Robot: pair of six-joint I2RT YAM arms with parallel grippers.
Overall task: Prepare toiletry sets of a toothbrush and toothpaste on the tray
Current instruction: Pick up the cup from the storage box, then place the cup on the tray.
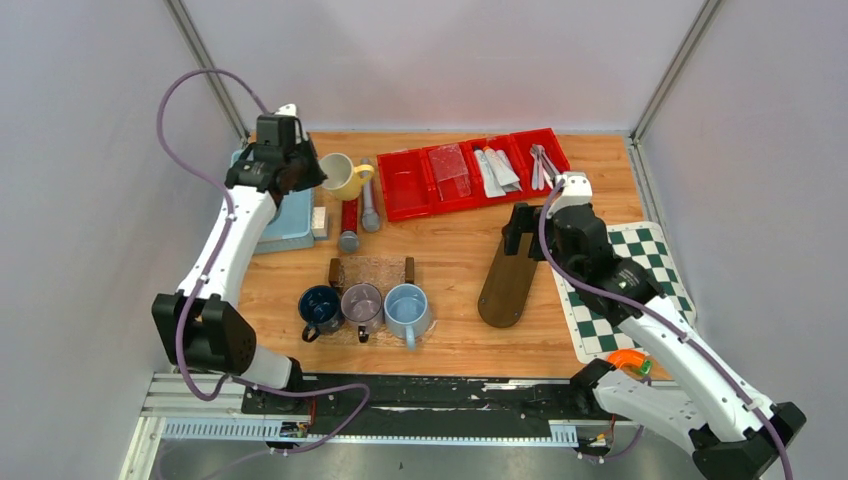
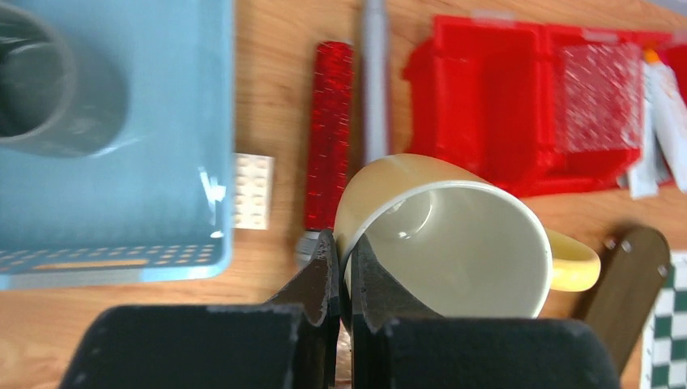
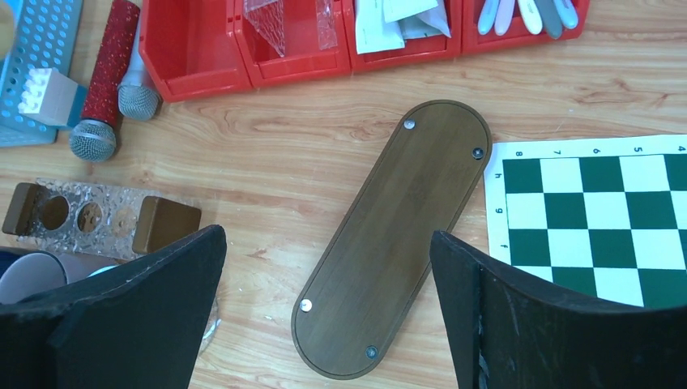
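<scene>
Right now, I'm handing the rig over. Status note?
Left tool: shut on the rim of the yellow mug.
Right tool: open, above the brown tray.
Stock: brushes in the end red bin, pastes in the next bin.
Done: no set on the tray.
Left: every set.

4 red bins (image 1: 403, 186); 2 cylinders (image 1: 349, 222)

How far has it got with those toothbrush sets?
Nothing looks done: the brown oval tray is bare. The toothbrushes and toothpaste tubes lie in their red bins. In hand: the left gripper is shut on a yellow mug; the right gripper hangs open over the tray. Every set is left.
</scene>
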